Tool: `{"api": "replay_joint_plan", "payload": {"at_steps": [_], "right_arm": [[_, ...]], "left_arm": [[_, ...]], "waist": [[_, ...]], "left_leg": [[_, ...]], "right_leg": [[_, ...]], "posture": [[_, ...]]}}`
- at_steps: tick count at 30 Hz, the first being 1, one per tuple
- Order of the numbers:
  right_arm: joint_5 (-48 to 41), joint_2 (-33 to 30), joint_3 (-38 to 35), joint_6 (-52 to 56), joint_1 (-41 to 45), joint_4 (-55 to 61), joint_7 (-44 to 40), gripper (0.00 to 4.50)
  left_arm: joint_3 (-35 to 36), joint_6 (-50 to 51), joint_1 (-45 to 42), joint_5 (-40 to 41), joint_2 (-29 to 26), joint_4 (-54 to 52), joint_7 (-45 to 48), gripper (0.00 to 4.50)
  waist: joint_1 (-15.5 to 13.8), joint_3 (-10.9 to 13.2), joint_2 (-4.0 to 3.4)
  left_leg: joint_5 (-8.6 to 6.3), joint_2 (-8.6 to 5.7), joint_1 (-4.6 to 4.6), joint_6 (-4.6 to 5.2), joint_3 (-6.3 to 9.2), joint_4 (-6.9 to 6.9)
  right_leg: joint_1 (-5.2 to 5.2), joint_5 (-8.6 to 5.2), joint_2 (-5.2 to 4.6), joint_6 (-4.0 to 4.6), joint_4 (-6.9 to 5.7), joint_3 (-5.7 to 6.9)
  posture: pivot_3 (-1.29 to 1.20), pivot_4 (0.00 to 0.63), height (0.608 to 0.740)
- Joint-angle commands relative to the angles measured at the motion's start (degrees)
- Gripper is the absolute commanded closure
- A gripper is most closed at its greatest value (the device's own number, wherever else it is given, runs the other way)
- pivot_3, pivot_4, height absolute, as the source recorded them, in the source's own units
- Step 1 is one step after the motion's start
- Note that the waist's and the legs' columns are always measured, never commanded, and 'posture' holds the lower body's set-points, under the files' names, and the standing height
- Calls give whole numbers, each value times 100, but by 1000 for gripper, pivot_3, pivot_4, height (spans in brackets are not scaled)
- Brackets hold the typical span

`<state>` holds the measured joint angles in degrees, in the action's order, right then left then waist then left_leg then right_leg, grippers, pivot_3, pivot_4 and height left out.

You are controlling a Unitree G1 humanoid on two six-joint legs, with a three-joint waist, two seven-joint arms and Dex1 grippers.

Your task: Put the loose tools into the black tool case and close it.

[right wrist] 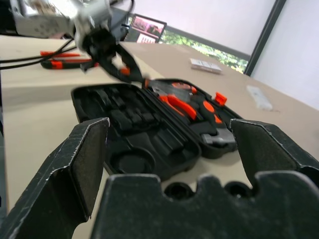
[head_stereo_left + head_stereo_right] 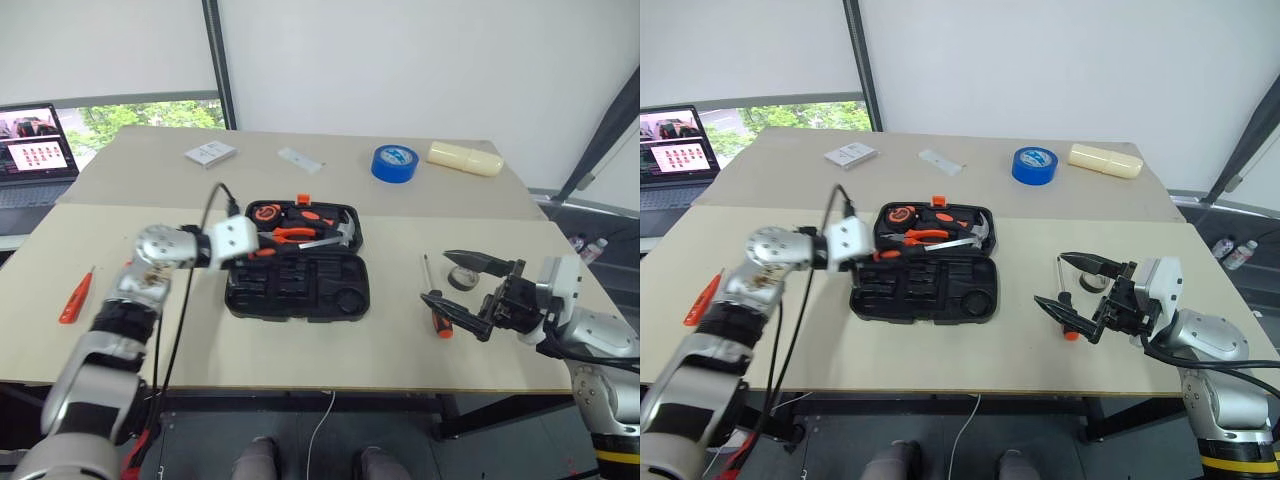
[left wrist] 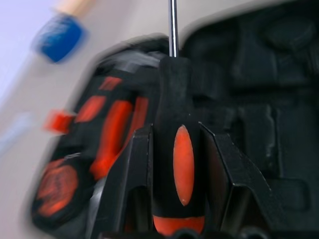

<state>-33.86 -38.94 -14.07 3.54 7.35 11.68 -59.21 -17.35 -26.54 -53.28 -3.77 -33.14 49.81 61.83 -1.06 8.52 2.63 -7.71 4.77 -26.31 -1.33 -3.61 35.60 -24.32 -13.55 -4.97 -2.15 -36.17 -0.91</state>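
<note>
The black tool case (image 2: 298,272) lies open at the middle of the table (image 2: 300,345), its far half holding orange-handled pliers (image 2: 292,235), a hammer (image 2: 335,235) and a tape measure (image 2: 265,212), its near half showing bare slots. The left gripper (image 3: 174,164) pinches an orange-and-black screwdriver (image 3: 177,149) by the handle over the case's left edge, shaft pointing away from the wrist. The right gripper (image 2: 465,290) hangs with jaws spread wide, right of the case, well above a second screwdriver (image 2: 435,308) lying on the table. A small dark grey tape roll (image 2: 462,276) sits beside that screwdriver. A slim orange tester screwdriver (image 2: 76,298) rests near the table's left edge. A blue tape roll (image 2: 395,162) lies at the far side.
</note>
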Motion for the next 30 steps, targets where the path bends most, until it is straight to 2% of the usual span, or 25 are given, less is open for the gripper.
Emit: {"api": "replay_joint_plan", "payload": {"at_steps": [1,13,21,23,24,28,30], "right_arm": [[40,-10,-236,-223,-130,202,26,0],[81,-1,-397,-378,-562,314,94,0],[91,20,-407,-389,-619,359,137,0],[85,26,-402,-376,-629,381,151,0],[75,30,-397,-361,-636,400,155,0],[21,31,-405,-300,-659,459,159,0],[-34,30,-434,-270,-658,473,152,0]], "left_arm": [[-64,-665,-517,-534,-18,813,-405,3632],[-269,-1109,-903,-1408,56,1685,-904,3632],[-256,-1147,-942,-1603,12,1969,-1030,3632],[-122,-1079,-942,-1442,84,2013,-898,2627],[-33,-1124,-942,-1338,118,2007,-877,2505],[527,-1177,-949,-723,258,1977,-632,1085],[923,-899,-954,-261,356,1956,-289,1085]], "waist": [[23,0,0],[20,3,-3],[20,3,-3],[20,3,-3],[22,3,-3],[14,3,-4],[12,3,-4]], "left_leg": [[-5,2,0,8,5,9],[-7,-2,0,8,6,42],[-6,-2,0,8,7,43],[-6,-2,0,8,7,43],[-6,-2,0,8,7,44],[-6,-2,2,8,8,46],[-6,-2,1,8,8,49]], "right_leg": [[2,0,4,0,-3,1],[20,2,-7,-26,-5,6],[21,7,-6,-18,-7,5],[21,7,-6,-18,-8,5],[21,7,-6,-18,-10,5],[21,7,-7,-18,-13,5],[23,7,-7,-19,-13,6]], "posture": [[0,150,740],[0,150,740],[0,150,740],[0,150,740],[0,150,740],[0,150,740],[0,150,740]]}}
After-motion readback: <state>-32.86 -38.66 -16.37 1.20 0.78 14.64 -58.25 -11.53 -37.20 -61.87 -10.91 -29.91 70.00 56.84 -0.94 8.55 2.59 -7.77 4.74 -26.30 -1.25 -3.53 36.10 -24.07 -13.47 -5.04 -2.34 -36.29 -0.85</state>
